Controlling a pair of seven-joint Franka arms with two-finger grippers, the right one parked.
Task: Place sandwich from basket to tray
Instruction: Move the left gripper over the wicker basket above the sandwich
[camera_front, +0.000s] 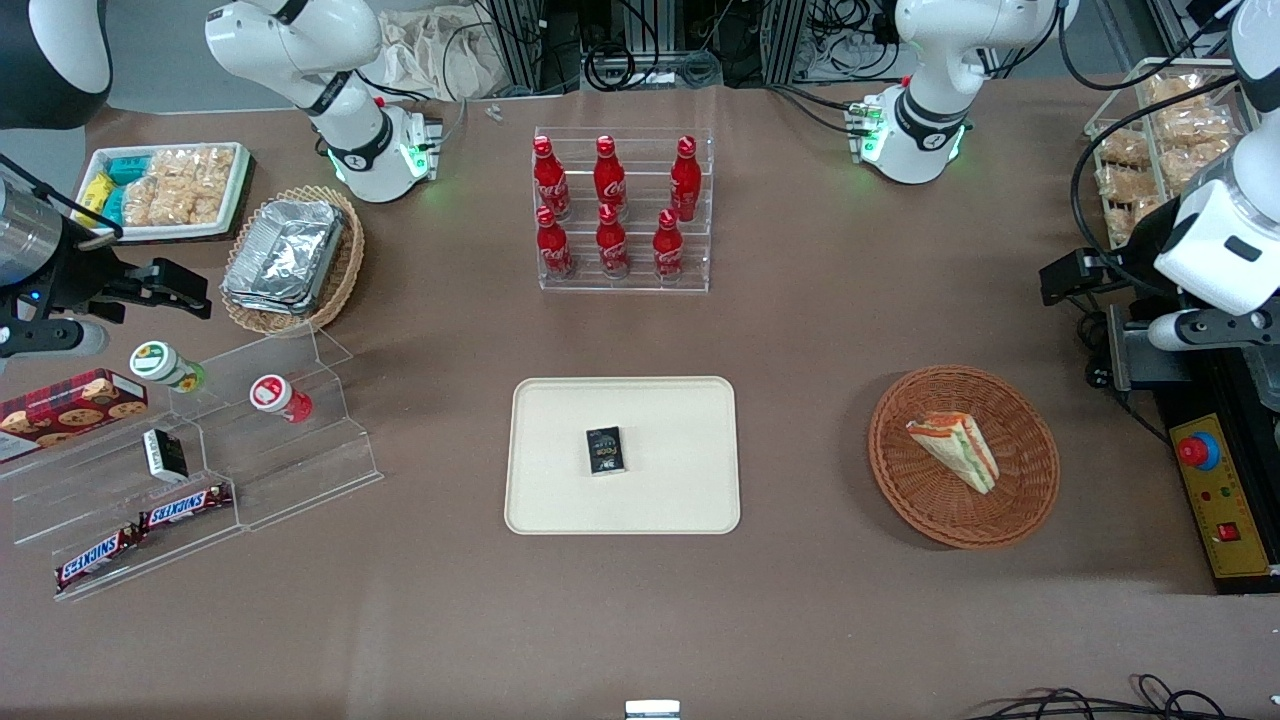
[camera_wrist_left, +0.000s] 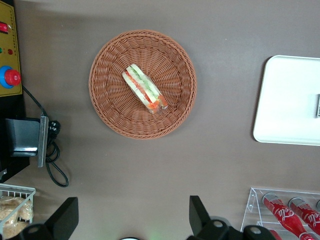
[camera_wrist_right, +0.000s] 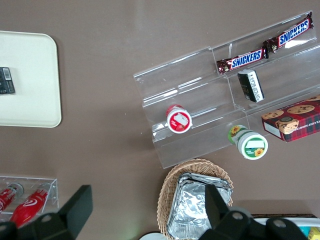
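Desk: brown desk (camera_front: 820, 330) carried everything — a rack of cola bottles (camera_front: 610, 210) stood farther from the front camera than the tray.
Sandwich: the sandwich (camera_wrist_left: 145, 89) lay on its side in the basket (camera_wrist_left: 107, 107), roughly at its middle, long edge running diagonally.
Tray: the tray (camera_front: 560, 480) sat well apart from the basket, toward the parked arm's end, with a small dark packet (camera_front: 605, 450) at its centre.
Gripper: the gripper (camera_wrist_left: 131, 220) hung high above the desk near the basket, at the working arm's end, touching nothing.
Jaws: spread wide and empty — both fingers (camera_wrist_left: 63, 216) showed with a broad gap between them.
Step in hand: judged to be the approach to the sandwich, with no grasp begun.
Doing it well: likely best to centre over the wedge, turn the wrist so the jaws close across its short bread faces, descend clear of the wicker rim, and squeeze gently, since soft bread would crush.
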